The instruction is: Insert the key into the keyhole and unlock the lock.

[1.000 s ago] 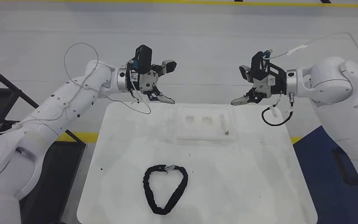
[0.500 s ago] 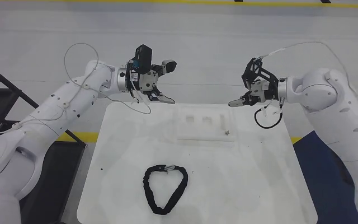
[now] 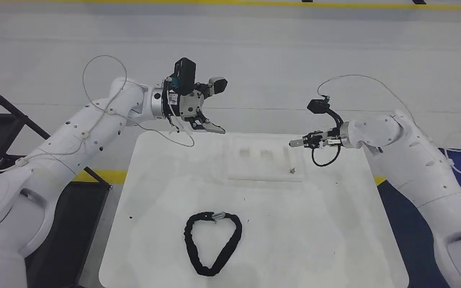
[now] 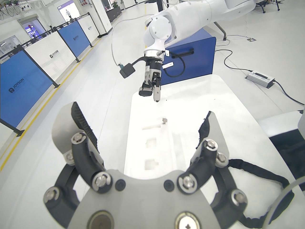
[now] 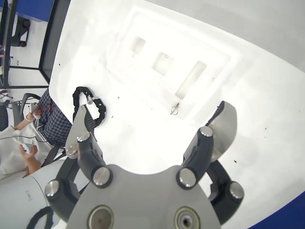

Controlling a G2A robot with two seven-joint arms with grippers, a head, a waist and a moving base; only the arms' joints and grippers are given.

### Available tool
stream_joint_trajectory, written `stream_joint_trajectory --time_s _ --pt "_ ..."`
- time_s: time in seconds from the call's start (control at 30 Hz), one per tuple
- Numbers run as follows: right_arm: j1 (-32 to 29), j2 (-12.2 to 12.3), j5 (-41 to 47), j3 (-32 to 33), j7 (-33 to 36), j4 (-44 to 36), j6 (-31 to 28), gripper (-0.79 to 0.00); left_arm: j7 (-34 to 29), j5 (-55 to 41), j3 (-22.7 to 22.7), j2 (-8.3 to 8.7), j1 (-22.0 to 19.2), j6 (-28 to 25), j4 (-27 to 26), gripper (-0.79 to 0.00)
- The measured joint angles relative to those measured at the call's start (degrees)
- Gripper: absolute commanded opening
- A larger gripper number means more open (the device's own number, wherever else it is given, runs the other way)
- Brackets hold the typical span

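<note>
The small metal key (image 3: pixel 292 171) (image 5: pixel 174 109) (image 4: pixel 164 120) lies on the near right corner of a white foam tray (image 3: pixel 245 171) (image 5: pixel 214 48). A black fabric-covered chain lock (image 3: pixel 212 241) (image 5: pixel 91 107) (image 4: pixel 257 175) lies looped near the table's front, its metal lock body at the top of the loop. My right gripper (image 3: pixel 294 143) (image 5: pixel 152 113) (image 4: pixel 150 94) hangs open above the tray's far right edge, a little behind the key, holding nothing. Open and holding nothing too, my left gripper (image 3: pixel 218 106) (image 4: pixel 141 115) sits over the table's far left edge.
The white table (image 3: pixel 324 237) has rounded corners. The foam tray has three shallow recesses (image 5: pixel 164 63). A blue cabinet (image 3: pixel 414 209) stands off the table's right side and a dark frame (image 3: pixel 65 216) off its left.
My right arm has swung in toward the table, and its gripper has turned and come down to the left, nearer the tray. The left arm has stayed still.
</note>
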Motion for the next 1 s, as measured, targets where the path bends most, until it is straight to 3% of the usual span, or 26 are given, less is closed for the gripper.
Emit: stream_joint_trajectory --time_s 0.47,1.0 --pt "-0.8 -4.9 -6.1 -6.4 -2.5 0.4 21.0 0.000 0.0 0.0 0.0 0.00 0.0 0.0 0.0 0.000" --pt "-3.1 -5.9 -4.6 -5.4 -2.4 0.2 22.4 0.000 0.0 0.0 0.0 0.00 0.0 0.0 0.0 0.000"
